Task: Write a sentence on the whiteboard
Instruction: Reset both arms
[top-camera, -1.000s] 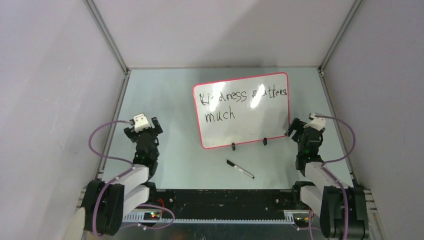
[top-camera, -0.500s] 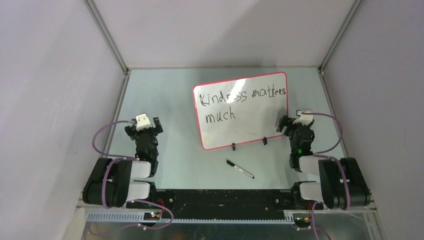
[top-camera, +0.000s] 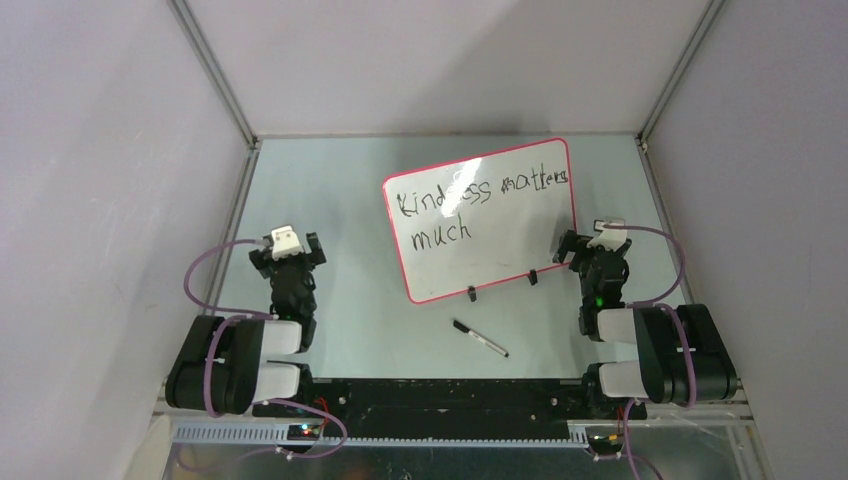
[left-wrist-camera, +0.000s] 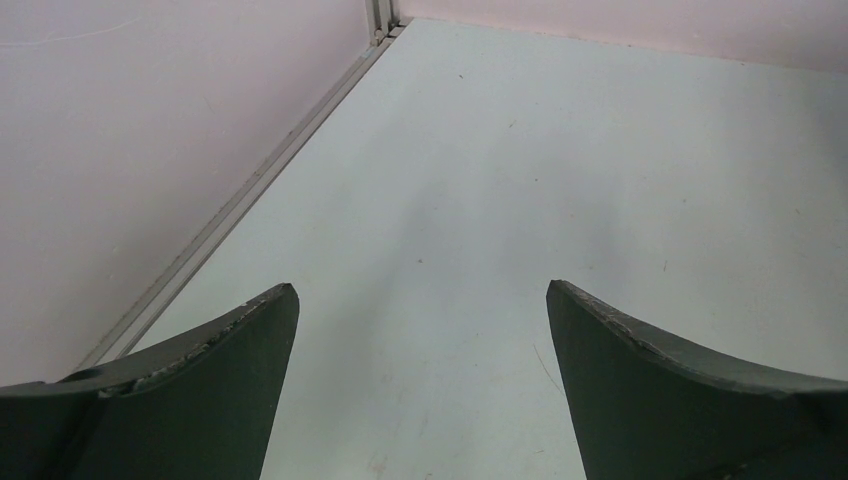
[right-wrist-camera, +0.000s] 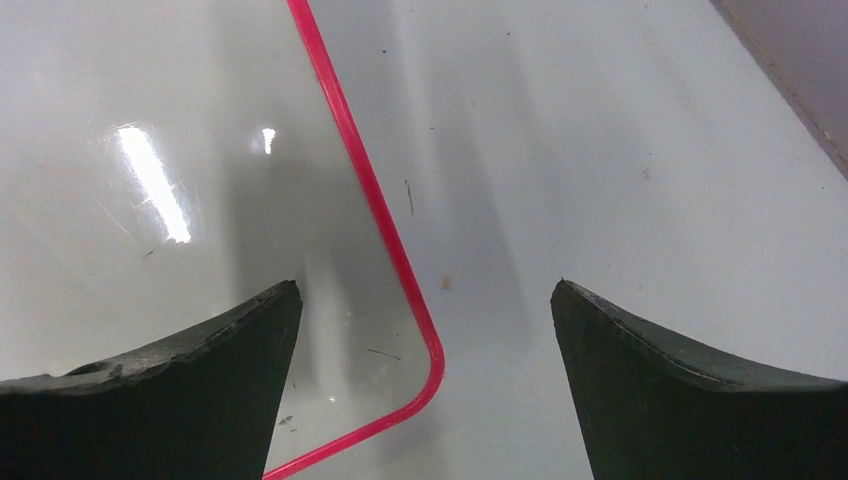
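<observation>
The whiteboard (top-camera: 500, 235), glossy white with a red-pink rim, lies tilted on the table right of centre. The sentence (top-camera: 482, 190) in black marker reads "Kindness matters" with "much" below. My left gripper (top-camera: 287, 252) is open and empty at the left, well apart from the board; its wrist view shows bare table between its fingertips (left-wrist-camera: 420, 290). My right gripper (top-camera: 585, 250) is open and empty beside the board's near right corner. In the right wrist view the whiteboard (right-wrist-camera: 200, 150) and its rounded red corner lie between the spread fingertips (right-wrist-camera: 425, 285).
A black marker pen (top-camera: 480, 338) lies on the table in front of the board. Two black clip feet (top-camera: 471, 293) sit at the board's near edge. Grey walls close in on the left, right and back. A metal rail (left-wrist-camera: 250, 190) runs along the left wall.
Both arms have shifted their elbows forward. My right gripper moved left to the board's near right corner, and the board turned slightly counter-clockwise. The marker has not moved.
</observation>
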